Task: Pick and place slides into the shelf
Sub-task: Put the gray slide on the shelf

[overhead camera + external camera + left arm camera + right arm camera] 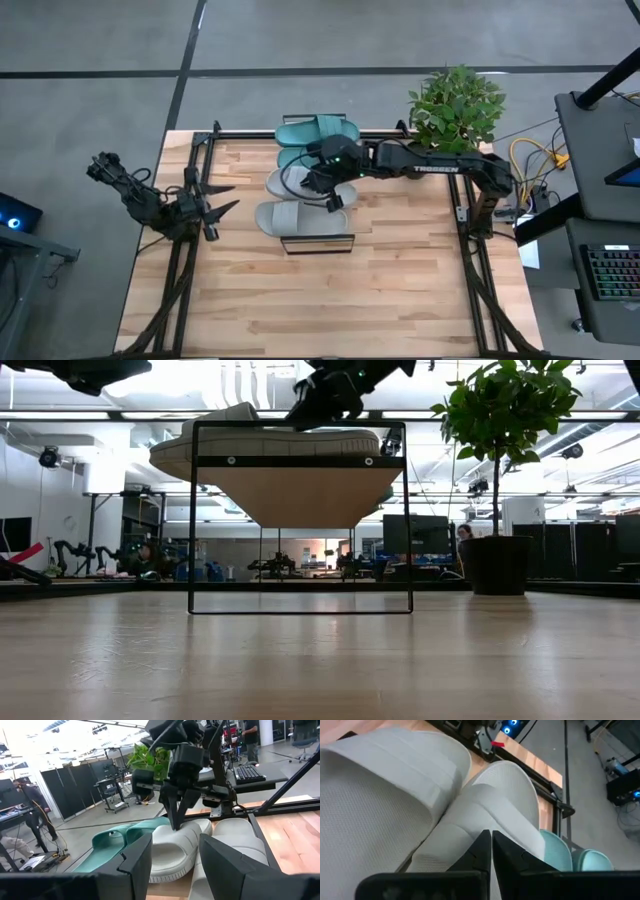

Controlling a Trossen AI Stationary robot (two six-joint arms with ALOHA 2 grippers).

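Judging by their thick moulded foam, the grey slides [300, 200] look light, springy and a bit grippy; the ribbed strap is the best hold. All four lie on the shelf [318, 243], teal pair [315, 140] behind. The right gripper [176, 817] presses clenched fingers onto one grey strap. The left gripper [215, 210] waits well apart, fingers parted, holding nothing

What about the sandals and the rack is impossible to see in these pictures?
- High view: the right gripper and its arm cover much of one grey slide.
- Low view: the shelf plank hides the teal slides.
- Right wrist view: grey slides fill it; the shelf is unseen.
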